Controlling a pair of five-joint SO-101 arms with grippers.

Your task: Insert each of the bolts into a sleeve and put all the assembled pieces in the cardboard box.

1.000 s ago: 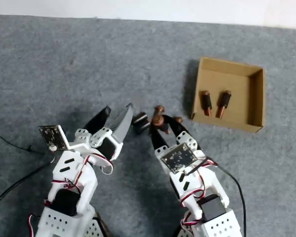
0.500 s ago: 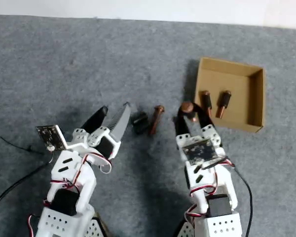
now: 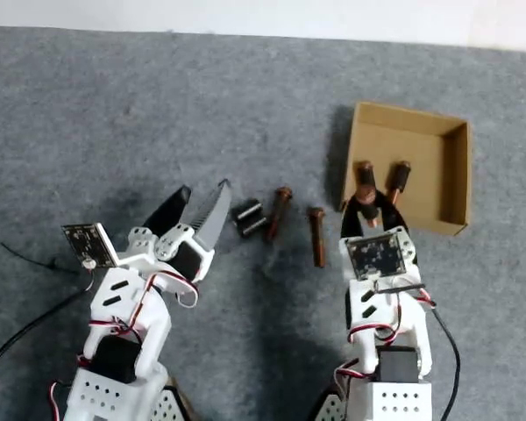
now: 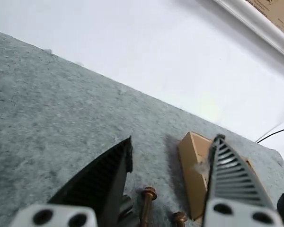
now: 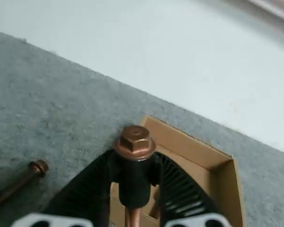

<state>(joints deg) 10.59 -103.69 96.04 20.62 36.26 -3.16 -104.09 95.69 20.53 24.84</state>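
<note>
Over the grey felt table (image 3: 114, 105), the right tool (image 3: 366, 209), clamping a black-sleeved copper bolt (image 5: 135, 142), should clear the wall of the brown cardboard box (image 3: 409, 116) before releasing; the left tool (image 3: 206, 189) gapes.

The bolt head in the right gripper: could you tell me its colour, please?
Copper-coloured; the bolt shows best in the right wrist view.

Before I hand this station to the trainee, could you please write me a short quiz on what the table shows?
1. True or false: the left gripper is open and empty.
2. How many bare bolts lie on the grey mat?
3. The right gripper holds: A a bare sleeve; B a bolt in a sleeve; C nothing.
Key: 1 true; 2 two; 3 B.
</note>
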